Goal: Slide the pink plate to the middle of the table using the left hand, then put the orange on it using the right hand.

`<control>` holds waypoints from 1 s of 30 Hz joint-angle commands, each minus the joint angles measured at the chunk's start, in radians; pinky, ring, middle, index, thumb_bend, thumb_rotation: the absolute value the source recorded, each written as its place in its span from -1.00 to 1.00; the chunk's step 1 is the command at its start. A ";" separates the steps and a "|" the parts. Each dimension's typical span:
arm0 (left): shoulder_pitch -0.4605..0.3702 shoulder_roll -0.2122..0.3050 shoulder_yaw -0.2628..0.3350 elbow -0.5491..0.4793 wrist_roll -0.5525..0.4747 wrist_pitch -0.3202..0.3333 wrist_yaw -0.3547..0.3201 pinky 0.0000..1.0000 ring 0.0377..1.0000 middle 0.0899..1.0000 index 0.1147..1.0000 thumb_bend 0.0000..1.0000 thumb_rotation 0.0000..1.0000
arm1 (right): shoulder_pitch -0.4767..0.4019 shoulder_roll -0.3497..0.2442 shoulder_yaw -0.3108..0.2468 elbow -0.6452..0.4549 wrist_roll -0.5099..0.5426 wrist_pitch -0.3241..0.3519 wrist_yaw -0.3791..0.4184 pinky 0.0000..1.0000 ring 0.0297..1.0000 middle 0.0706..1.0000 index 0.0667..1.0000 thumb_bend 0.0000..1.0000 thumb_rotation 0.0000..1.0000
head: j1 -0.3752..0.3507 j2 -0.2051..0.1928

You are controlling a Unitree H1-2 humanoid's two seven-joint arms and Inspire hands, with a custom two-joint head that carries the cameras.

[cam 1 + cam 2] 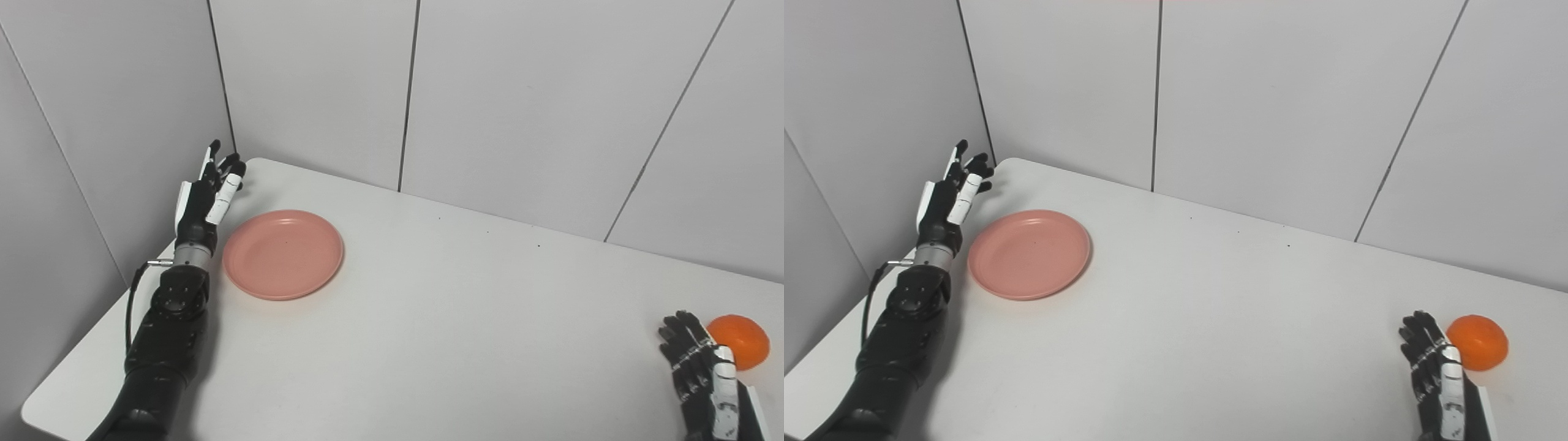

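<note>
Currently your left hand [207, 195] open, empty, just left of pink plate [283, 253], upper left of frame, placed to push it centreward. Right hand [704, 373] open, empty, beside orange [741, 340], lower right, likely awaiting pickup.

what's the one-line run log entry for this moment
left robot hand: open, beside pink plate | plate: table's left, unmoved | right robot hand: open, near orange | orange: on table
</note>
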 commanded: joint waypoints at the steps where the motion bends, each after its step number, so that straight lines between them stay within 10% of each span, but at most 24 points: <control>1: -0.017 0.020 -0.009 -0.008 0.010 -0.036 0.008 0.55 0.66 0.79 1.00 0.70 0.71 | 0.091 0.017 -0.005 0.102 0.011 -0.014 0.009 0.92 0.80 0.73 0.70 0.18 0.84 | -0.001 -0.001; 15: -0.014 -0.001 0.012 0.042 -0.093 -0.049 -0.045 0.56 0.71 0.81 1.00 0.67 0.66 | 0.094 0.020 -0.006 0.088 0.018 0.004 0.002 0.90 0.79 0.72 0.69 0.19 0.83 | -0.001 0.001; 23: -0.009 -0.103 0.160 -0.131 -0.482 0.173 -0.160 0.95 0.88 0.91 1.00 0.75 0.47 | 0.095 0.022 -0.001 0.085 0.010 0.001 -0.001 0.93 0.81 0.74 0.71 0.17 0.88 | -0.008 0.004; 30: 0.024 -0.155 0.176 -0.331 -0.582 0.338 -0.139 0.97 0.96 1.00 1.00 0.71 0.65 | 0.096 0.026 0.000 0.078 0.012 0.003 -0.002 0.90 0.79 0.72 0.69 0.16 0.86 | -0.012 0.003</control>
